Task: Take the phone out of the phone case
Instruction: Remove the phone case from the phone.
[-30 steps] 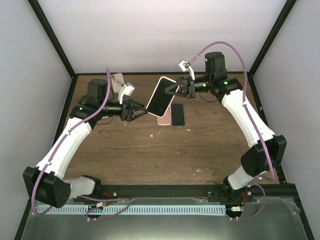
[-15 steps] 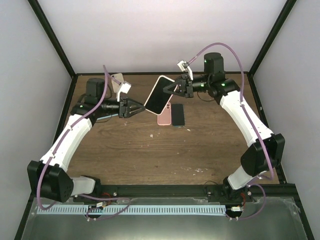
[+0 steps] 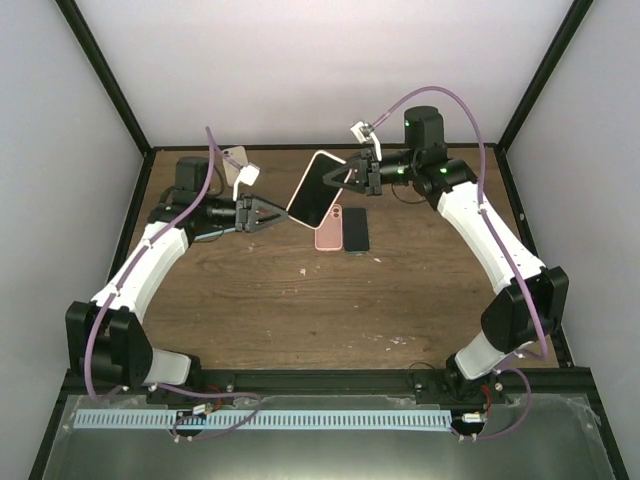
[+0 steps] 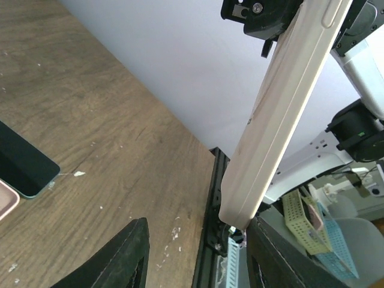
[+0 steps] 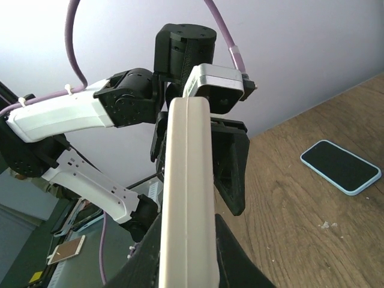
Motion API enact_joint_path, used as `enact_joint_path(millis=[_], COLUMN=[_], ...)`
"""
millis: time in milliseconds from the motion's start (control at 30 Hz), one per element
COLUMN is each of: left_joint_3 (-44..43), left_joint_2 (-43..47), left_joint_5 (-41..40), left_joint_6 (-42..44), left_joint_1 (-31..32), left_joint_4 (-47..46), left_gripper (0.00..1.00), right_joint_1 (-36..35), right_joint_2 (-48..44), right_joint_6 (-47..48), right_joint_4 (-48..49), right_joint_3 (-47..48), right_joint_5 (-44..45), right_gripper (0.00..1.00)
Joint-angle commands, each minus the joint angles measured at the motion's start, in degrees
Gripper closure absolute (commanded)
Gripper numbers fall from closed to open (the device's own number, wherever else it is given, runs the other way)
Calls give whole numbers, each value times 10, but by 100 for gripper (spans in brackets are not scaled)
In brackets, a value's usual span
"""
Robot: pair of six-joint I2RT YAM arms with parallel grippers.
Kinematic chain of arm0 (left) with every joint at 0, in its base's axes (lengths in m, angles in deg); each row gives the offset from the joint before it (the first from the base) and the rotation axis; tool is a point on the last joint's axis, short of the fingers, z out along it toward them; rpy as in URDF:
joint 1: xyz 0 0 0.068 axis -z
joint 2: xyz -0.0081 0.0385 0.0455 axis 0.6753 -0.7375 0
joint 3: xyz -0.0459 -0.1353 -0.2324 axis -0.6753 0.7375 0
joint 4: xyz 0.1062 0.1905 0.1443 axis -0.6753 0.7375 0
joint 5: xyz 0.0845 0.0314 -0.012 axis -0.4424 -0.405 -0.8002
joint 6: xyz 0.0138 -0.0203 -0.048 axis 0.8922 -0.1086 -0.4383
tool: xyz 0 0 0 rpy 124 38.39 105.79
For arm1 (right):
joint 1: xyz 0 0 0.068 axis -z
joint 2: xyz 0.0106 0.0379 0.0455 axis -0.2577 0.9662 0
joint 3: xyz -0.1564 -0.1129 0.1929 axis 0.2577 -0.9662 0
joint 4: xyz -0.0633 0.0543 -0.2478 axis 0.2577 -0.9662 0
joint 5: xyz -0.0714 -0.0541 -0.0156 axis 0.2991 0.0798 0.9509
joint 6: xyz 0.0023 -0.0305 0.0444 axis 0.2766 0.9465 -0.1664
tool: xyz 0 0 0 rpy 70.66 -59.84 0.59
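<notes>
Top external: wooden table (image 3: 280, 310), pale walls (image 3: 330, 70)

Left wrist: cream case (image 4: 282, 114) cut by top edge, pink item (image 4: 5, 203) mostly off-frame, dark phone (image 4: 24, 162) partly cropped

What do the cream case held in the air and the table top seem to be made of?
Cream case: probably soft plastic or silicone with a matte finish. Its edge looks smooth and rounded and shows no glare.
Table top: wood or wood-look laminate, dull brown, with visible grain and small pale scuffs. I cannot tell which of the two it is.
</notes>
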Motion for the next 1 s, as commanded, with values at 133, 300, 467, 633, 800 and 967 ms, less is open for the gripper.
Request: enact_joint_path(millis=[133,300,467,633,800,967], left_joint_3=[36,38,41,42,43,22], left_joint_2=[-49,-56,-13,66,123,129], left_joint_5=[-59,-34,-11,18,57,54], left_joint_6=[-36,-52,-41,-24,-20,19], left_joint_1=[-36,-40,-42,-42,-38,-5], left_joint_4=[-25,-40,-46,-43,-41,15], left_gripper=[54,54,53,47,43,44], right_joint_1=[-22,-22,-16,1,7,7], right_joint_2=[-54,-54,-52,-36,-20,-10], right_joint_6=[-34,-29,-25,-29,-25,-27], right_joint_4=[-3,-5,-2,3,2,3], right_joint_3=[43,45,40,42,39,39], right_joint_5=[-327,-326,-291,-243,-220,-217], right_gripper=[99,99,99,99,99,99])
